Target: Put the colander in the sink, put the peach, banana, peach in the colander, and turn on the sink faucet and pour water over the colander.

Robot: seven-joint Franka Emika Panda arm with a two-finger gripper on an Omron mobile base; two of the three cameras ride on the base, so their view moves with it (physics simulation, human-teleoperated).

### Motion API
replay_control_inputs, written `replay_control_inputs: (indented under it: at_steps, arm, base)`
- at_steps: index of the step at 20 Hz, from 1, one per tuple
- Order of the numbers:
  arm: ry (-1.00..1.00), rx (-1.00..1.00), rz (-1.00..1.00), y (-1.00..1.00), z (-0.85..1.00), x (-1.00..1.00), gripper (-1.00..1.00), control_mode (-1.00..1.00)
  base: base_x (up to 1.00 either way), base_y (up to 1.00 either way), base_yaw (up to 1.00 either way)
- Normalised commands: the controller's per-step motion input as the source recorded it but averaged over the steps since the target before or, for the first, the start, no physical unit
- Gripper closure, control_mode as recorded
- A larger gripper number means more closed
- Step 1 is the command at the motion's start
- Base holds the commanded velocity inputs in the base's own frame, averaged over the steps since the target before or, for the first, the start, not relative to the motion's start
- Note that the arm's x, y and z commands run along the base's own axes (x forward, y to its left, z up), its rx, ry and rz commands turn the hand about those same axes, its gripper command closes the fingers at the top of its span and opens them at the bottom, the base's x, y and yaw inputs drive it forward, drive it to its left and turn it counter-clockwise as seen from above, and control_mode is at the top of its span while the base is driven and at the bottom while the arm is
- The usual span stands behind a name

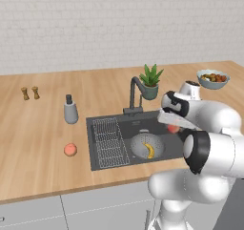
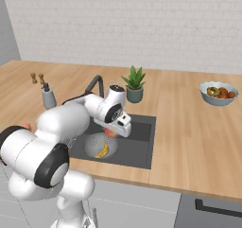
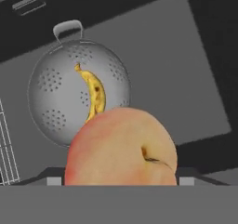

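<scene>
Tool: standing wide and gripping a peach between its fingers; it is hanging above the sink, to the right of the colander.
Held peach: in the hand view it is lying close to the camera, its crease facing right, and it is covering the lower edge of the colander; in the base views it is showing as a small pink-orange spot under the hand.
Colander: sitting on the sink floor, near the front wall, with its small rim handle pointing toward the back wall.
Banana: lying inside the colander, curved, with dark marks on its skin.
Second peach: resting on the table, left of the sink, well apart from the colander.
Wire rack: lying in the left part of the sink, beside the colander.
Sink faucet: standing behind the sink, its spout bending forward over the basin.
Soap dispenser: standing on the table, left of the faucet.
Potted plant: standing just right of the faucet.
Fruit bowl: sitting on the far right of the table.
</scene>
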Motion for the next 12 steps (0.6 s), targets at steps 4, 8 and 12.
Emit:
replay_control_inputs:
  at_steps: [4,8,12]
  arm:
    - [-0.18,0.04,0.4,0.09,-0.35,0.26,1.0,-1.0]
    - [-0.13,0.02,0.34,0.31,-0.31,0.25,1.0,-1.0]
    - [-0.06,0.0,0.29,0.35,-0.31,0.19,1.0,-1.0]
  base:
    - [0.0,0.0,0.0]
    - [0.0,0.0,0.0]
    - [0.0,0.0,0.0]
